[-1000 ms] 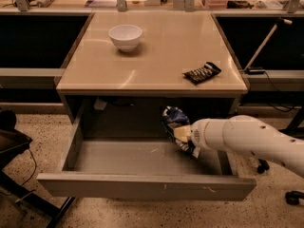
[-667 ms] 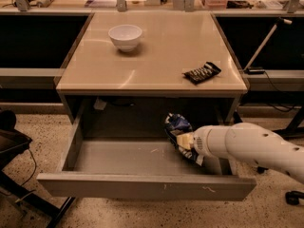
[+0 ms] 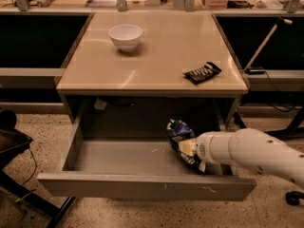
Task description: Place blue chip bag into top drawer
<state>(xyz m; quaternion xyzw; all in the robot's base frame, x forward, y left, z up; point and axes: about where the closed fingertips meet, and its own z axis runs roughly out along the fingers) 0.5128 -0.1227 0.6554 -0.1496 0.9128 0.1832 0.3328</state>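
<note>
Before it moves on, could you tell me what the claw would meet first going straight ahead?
The bag, at the claw's tip over the drawer's right side; beyond it, probably its left wall, though depth is unclear.

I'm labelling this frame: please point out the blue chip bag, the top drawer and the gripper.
blue chip bag [image 3: 176, 128], camera view, its crumpled upper part.
top drawer [image 3: 142, 185], camera view, its flat front panel.
gripper [image 3: 188, 148], camera view, the arm's tip, at the bag over the drawer's right side.

The gripper [image 3: 189, 149] sank lower at the right end of the top drawer [image 3: 142, 186], and the blue chip bag [image 3: 177, 129] came down with it.
</note>
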